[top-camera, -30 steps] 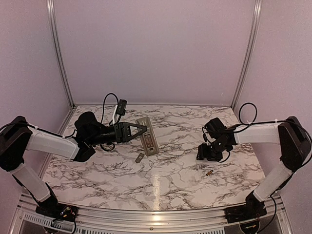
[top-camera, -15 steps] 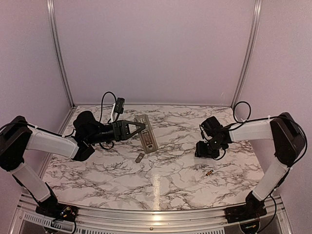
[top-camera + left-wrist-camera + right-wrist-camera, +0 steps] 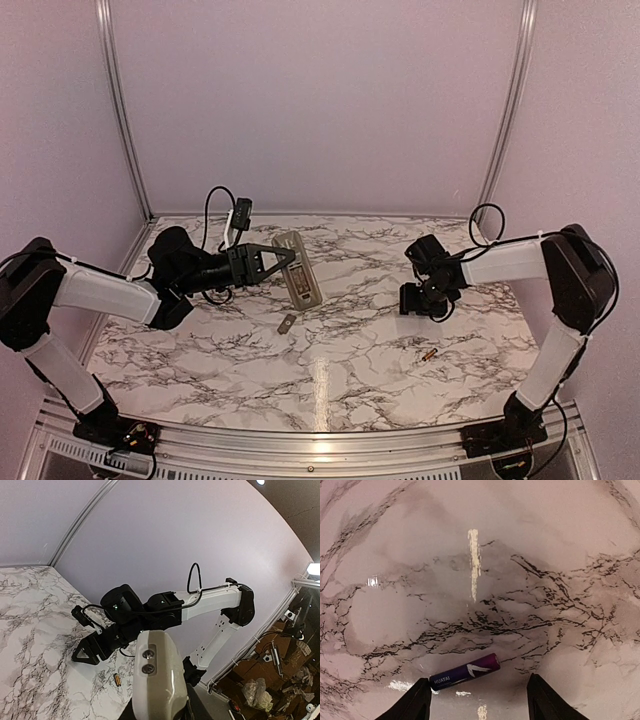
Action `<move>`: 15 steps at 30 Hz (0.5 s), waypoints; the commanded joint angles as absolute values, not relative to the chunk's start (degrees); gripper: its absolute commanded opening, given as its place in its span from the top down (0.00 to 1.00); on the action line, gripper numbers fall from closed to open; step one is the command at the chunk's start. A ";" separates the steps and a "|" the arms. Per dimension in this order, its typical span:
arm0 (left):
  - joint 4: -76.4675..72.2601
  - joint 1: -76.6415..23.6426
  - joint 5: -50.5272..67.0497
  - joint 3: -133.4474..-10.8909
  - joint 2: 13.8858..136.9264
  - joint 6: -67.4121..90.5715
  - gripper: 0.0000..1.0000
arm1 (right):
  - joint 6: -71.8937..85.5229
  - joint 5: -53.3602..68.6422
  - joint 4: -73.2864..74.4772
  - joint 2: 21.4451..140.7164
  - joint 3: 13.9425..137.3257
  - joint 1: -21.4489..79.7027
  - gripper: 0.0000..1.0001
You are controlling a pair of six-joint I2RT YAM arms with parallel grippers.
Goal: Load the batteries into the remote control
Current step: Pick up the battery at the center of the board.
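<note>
1. Here, the left hand is shut on the remote control and holds it near one end.
2. The remote control looks lifted a little off the bench and tilted. It is over the back left part of the bench.
3. In the left wrist view, the free end of the remote control sticks out toward the other arm. That end is pale grey and has two small round dark spots side by side.
4. A small flat grey piece lies on the bench just in front of the remote control. Nothing touches it.
5. The right hand is on the right side of the bench and points down at the top. Its two fingers stand wide apart and hold nothing.
6. The dark battery lies flat on the bench right under that hand, in the gap between the two fingers. It is dark purple with white writing on one half.
7. One end of the dark battery is very close to one finger, but it is too hard to tell if they touch. The other finger is well apart from it.
8. The gold battery lies on the bench near the right hand, closer to the front edge. It lies alone, and nothing touches it.
9. The left wrist view shows the gold battery too, lying just beside the right hand.
10. The two hands are well apart from each other.
</note>
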State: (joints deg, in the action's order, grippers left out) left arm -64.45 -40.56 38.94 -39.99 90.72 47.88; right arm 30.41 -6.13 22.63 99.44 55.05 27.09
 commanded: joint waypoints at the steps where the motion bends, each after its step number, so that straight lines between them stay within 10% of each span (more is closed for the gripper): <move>1: -67.38 -39.95 39.77 -38.62 89.65 48.16 1.00 | 36.08 -7.64 24.34 103.07 56.51 26.81 0.35; 15: -68.83 -38.09 40.27 -37.49 88.95 48.98 1.00 | 40.32 -6.73 21.99 104.06 55.31 26.78 0.47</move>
